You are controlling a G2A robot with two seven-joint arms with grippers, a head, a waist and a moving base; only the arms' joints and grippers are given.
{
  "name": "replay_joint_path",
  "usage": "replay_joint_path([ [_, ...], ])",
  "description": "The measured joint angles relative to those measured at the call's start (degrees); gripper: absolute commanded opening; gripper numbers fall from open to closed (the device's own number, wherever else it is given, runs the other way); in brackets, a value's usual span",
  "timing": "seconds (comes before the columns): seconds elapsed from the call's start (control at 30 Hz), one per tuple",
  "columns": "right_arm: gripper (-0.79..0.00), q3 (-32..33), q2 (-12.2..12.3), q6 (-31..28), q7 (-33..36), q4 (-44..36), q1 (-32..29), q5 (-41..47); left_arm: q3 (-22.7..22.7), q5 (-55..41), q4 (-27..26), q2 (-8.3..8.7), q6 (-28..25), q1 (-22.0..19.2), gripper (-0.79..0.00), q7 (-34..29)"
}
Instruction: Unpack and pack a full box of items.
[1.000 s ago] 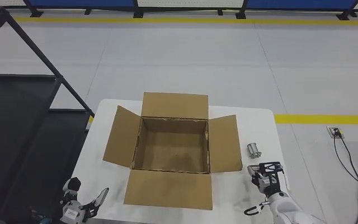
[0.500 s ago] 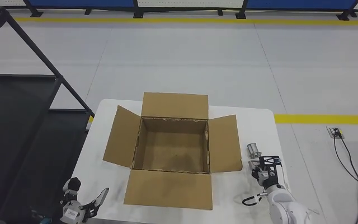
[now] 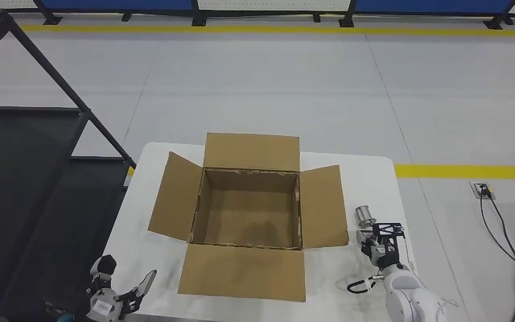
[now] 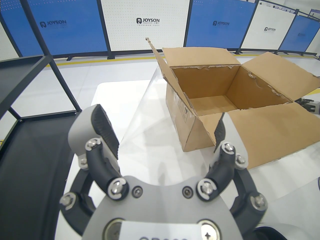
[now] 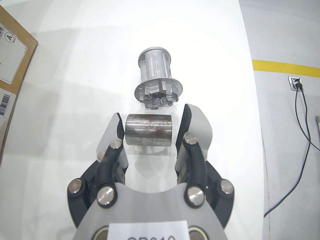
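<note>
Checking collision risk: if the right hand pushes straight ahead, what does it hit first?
The steel cylinder lies inside the open right hand; going on, it likely meets the flanged metal part first, depth unclear.

I get bright, even light from overhead on my feeds. The white table (image 5: 175, 26) glares and mirrors a pale streak; soft, faint shadows sit under the steel cylinder (image 5: 148, 129) and the flanged part (image 5: 156, 81). The box (image 4: 212, 83) is darker inside. In my left wrist view the fence (image 4: 140, 6) bows toward the edges.

Open box (image 3: 251, 153) mid-table, flaps (image 3: 241, 272) spread, flanged part (image 5: 156, 81) just ahead of right hand (image 5: 152, 113)
</note>
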Motion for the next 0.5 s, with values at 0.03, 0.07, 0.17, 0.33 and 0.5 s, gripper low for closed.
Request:
replay_joint_path([
  [0.03, -0.296, -0.01, 0.02, -0.04, 0.07, 0.0, 0.02, 0.04, 0.0, 0.0, 0.0, 0.0, 0.0, 0.0, 0.0, 0.0],
  [0.07, -0.305, -0.02, 0.05, -0.07, 0.16, 0.01, 0.05, 0.02, 0.0, 0.0, 0.0, 0.0, 0.0, 0.0, 0.0, 0.0],
  [0.17, -0.314, -0.06, 0.12, -0.1, 0.33, -0.02, 0.11, -0.04, 0.0, 0.0, 0.0, 0.0, 0.0, 0.0, 0.0, 0.0],
  [0.33, -0.326, 0.05, 0.21, 0.0, 0.06, -0.43, -0.19, 0.3, 0.0, 0.0, 0.0, 0.0, 0.0, 0.0, 0.0, 0.0],
  [0.5, -0.354, 0.71, 0.37, -0.33, -0.43, -1.63, -1.23, 1.01, 0.0, 0.0, 0.0, 0.0, 0.0, 0.0, 0.0, 0.0],
])
